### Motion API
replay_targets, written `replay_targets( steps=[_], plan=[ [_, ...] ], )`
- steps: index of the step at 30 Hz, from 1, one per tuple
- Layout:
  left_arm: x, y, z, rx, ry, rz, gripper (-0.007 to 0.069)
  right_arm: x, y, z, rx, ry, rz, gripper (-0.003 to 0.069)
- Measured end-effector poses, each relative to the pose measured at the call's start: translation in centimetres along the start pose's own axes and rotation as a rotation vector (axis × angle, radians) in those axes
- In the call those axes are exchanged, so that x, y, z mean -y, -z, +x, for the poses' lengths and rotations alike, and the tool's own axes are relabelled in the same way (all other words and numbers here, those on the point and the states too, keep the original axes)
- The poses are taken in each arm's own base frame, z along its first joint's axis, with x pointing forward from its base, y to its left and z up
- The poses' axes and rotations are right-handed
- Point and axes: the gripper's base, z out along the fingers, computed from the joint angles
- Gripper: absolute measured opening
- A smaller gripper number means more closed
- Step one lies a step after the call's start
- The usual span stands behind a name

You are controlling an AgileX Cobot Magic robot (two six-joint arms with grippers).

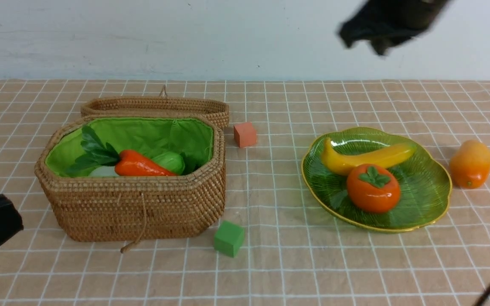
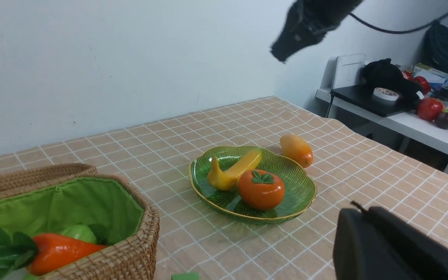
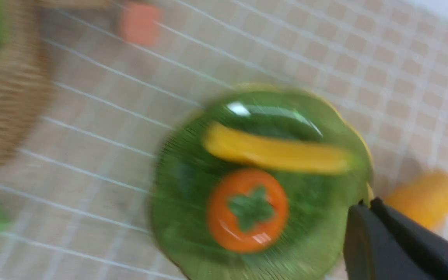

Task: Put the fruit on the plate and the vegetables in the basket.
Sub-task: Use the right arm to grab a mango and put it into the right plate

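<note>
The banana [image 1: 366, 158] and the persimmon [image 1: 373, 188] lie on the green plate [image 1: 419, 193], while the mango [image 1: 471, 164] sits on the table just beyond the plate's right edge. In the basket [image 1: 134, 208] are the carrot [image 1: 143, 163], a light green gourd [image 1: 169, 162] and something white, mostly hidden. An orange cube [image 1: 245, 134] rests near the basket's right side, by the lid [image 1: 155, 106], and a green cube [image 1: 229, 239] near its front right corner; both stand between basket and plate (the green one closer to the robot).

The right gripper [image 1: 366, 42] hangs high above the plate, blurred, its jaws together and holding nothing. The left gripper [image 1: 4, 225] is at the left edge of the front view, its jaws together too.

White grid lines cross the tan tabletop [image 1: 279, 263], with a pale wall [image 1: 228, 38] behind it.

Only the left wrist view shows the side counter [image 2: 406, 120], with more toy produce, a black tray [image 2: 368, 102] and a dark cap (or something like one). The right wrist view looks down on the plate, softly smeared, and cuts off most of the basket.
</note>
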Motion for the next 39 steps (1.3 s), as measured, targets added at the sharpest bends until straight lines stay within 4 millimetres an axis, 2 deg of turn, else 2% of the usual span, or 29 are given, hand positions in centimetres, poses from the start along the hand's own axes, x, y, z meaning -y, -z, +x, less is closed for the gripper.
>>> replay_targets(
  steps=[1, 3, 5, 8, 12, 13, 14, 17, 21, 23, 27, 28, 33, 39],
  plan=[
    [0.0, 0.0, 0.0, 0.0, 0.0, 0.0, 0.0008, 3.0, -1.1, 1.9, -0.072, -0.118, 0.051, 0.0],
    [0.0, 0.0, 0.0, 0.0, 0.0, 0.0, 0.0008, 8.3, -4.8, 6.4, -0.231, -0.32, 0.123, 0.0048],
    [0.0, 0.0, 0.0, 0.0, -0.002, -0.001, 0.0009, 11.9, -7.3, 9.3, -0.263, -0.488, 0.13, 0.0113],
    [0.0, 0.0, 0.0, 0.001, -0.009, -0.003, 0.0011, 15.5, -10.6, 12.6, -0.248, -0.722, 0.096, 0.0242],
    [-0.1, 0.0, 0.0, 0.002, -0.018, -0.006, 0.0011, 18.3, -13.7, 14.1, -0.17, -0.932, 0.017, 0.0426],
    [-0.1, 0.0, 0.0, 0.002, -0.02, -0.007, 0.0011, 19.0, -15.3, 14.0, -0.135, -0.953, -0.02, 0.0511],
    [-0.1, 0.0, 0.0, 0.002, -0.02, -0.007, 0.0012, 19.2, -16.1, 13.8, -0.118, -0.945, -0.035, 0.0559],
    [-0.1, 0.0, 0.0, 0.003, -0.021, -0.007, 0.0015, 20.1, -19.3, 12.9, -0.075, -0.924, -0.067, 0.0652],
    [-0.1, 0.0, 0.0, 0.003, -0.021, -0.007, 0.0017, 21.2, -22.6, 12.2, -0.06, -0.912, -0.07, 0.0676],
    [-0.1, 0.0, 0.0, 0.003, -0.021, -0.007, 0.0017, 22.3, -24.6, 11.8, -0.054, -0.889, -0.053, 0.0656],
    [-0.1, 0.0, 0.0, 0.003, -0.02, -0.007, 0.0017, 22.9, -27.3, 11.8, -0.108, -0.87, -0.053, 0.0597],
    [-0.1, 0.0, 0.0, 0.003, -0.02, -0.007, 0.0017, 22.9, -27.4, 11.8, -0.108, -0.868, -0.051, 0.0597],
    [-0.1, 0.0, 0.0, 0.003, -0.019, -0.007, 0.002, 22.9, -28.1, 11.7, -0.154, -0.833, -0.053, 0.0503],
    [-0.1, 0.0, 0.0, 0.003, -0.019, -0.007, 0.0023, 22.3, -27.0, 11.7, -0.223, -0.788, -0.094, 0.0496]
  ],
)
